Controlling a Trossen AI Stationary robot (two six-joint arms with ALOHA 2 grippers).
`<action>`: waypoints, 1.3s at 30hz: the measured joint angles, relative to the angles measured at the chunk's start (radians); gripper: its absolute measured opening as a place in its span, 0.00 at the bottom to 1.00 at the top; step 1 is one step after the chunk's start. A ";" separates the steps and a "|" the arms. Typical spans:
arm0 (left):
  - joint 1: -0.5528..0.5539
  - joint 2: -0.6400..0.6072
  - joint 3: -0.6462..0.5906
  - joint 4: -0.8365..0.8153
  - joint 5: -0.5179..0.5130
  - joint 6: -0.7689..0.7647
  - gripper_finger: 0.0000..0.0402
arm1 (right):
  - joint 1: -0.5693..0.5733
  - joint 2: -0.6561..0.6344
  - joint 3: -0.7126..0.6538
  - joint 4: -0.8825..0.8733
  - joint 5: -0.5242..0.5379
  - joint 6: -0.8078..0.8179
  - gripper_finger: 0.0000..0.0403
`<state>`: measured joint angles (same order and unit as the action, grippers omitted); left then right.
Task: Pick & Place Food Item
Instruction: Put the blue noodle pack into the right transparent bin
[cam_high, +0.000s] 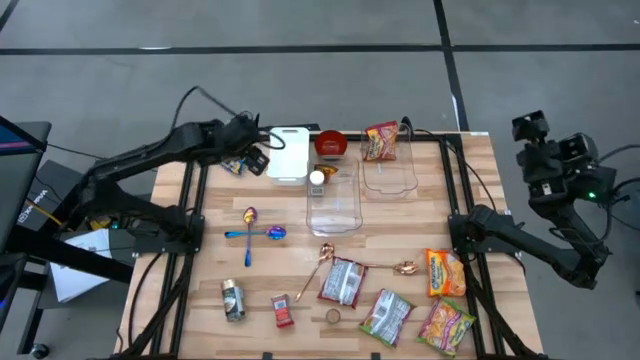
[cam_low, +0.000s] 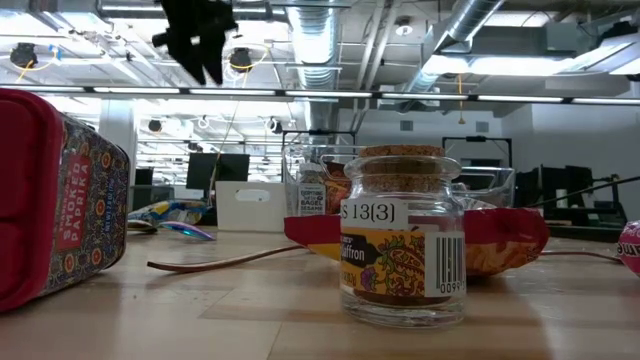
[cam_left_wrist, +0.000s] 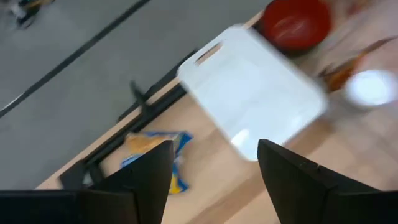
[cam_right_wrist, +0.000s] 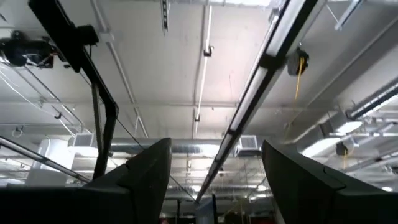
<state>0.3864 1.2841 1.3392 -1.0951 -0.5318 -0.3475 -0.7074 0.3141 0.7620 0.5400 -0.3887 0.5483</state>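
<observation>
A corked spice jar (cam_low: 402, 240) stands nearest. The left gripper (cam_left_wrist: 214, 163) hovers empty, fingers apart, above a blue-yellow packet (cam_left_wrist: 155, 155) at the table's ten o'clock. The right gripper (cam_right_wrist: 214, 165), raised off-table at three o'clock, is likewise released.

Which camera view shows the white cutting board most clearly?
The left wrist view shows the white cutting board best: it appears large, with its handle slot, beyond the open left gripper. The high view shows it whole but small. The low view shows it small in the background. The right wrist view shows only ceiling.
</observation>
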 joint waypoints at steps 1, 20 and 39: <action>0.023 0.021 0.000 -0.010 0.002 0.002 0.56 | 0.000 0.000 0.000 0.016 0.004 0.024 0.61; 0.320 0.365 -0.043 0.058 0.070 0.248 0.56 | 0.000 0.001 0.000 -0.008 0.093 0.301 0.61; 0.350 0.340 -0.366 0.345 0.094 0.297 0.56 | 0.000 0.001 0.000 -0.005 0.121 0.290 0.61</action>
<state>0.7364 1.6239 0.9734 -0.7499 -0.4381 -0.0505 -0.7074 0.3149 0.7616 0.5346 -0.2673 0.8387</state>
